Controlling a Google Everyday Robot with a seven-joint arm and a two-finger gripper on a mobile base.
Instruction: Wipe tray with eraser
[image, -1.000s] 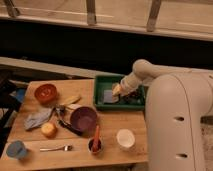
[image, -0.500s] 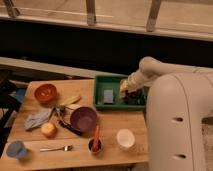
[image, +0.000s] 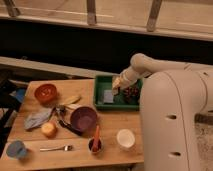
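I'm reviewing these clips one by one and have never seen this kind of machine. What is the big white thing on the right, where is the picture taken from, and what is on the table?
The big white shape is the robot's body; its single arm reaches left and ends in a claw, shut, over the green tray. A pale block at its tip looks like the eraser, apparently held. There is only one view, looking down at the wooden table from above. In the tray lie a blue-grey square pad and a dark cluster I cannot identify. On the table: an orange bowl, a purple bowl, a blue-grey cloth, a fork, a white cup and a blue cup.
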